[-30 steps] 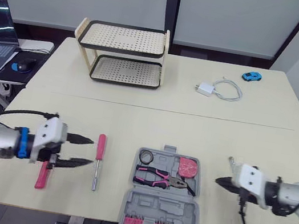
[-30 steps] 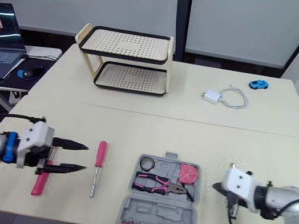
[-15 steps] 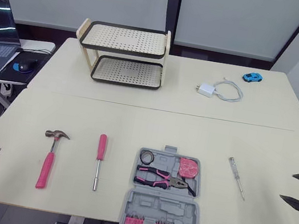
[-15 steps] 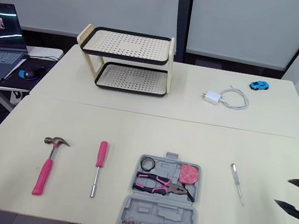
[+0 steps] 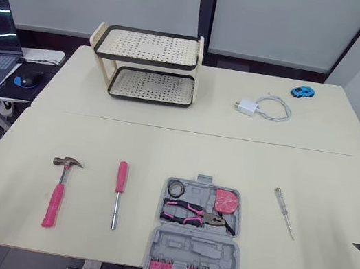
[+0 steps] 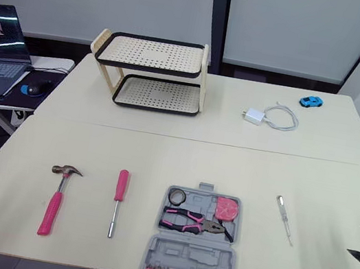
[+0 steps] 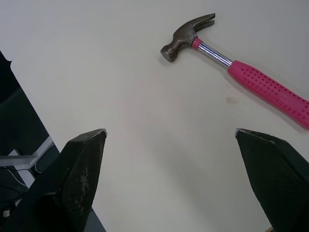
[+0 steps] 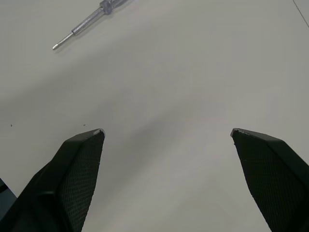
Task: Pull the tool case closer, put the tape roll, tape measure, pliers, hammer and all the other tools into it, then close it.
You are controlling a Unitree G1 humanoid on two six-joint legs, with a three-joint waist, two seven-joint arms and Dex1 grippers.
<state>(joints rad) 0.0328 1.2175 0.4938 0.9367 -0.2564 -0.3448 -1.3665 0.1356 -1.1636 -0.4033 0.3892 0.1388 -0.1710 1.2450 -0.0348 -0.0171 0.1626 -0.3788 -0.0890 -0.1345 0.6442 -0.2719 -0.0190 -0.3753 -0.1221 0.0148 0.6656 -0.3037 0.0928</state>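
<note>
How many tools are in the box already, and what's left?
Done: the tape roll, tape measure and pliers lie in the open case. In hand: nothing; the left gripper and right gripper are open and empty. Left: the hammer, pink screwdriver and thin screwdriver lie on the table, and the case needs closing.

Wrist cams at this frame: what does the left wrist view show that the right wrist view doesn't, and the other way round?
Left wrist view, not the right: the pink-handled hammer lying flat beyond the left gripper, and an edge of the table. Right wrist view, not the left: a slim screwdriver lying beyond the right gripper. Both: bare cream table top, with each gripper open wide and holding nothing.
</note>
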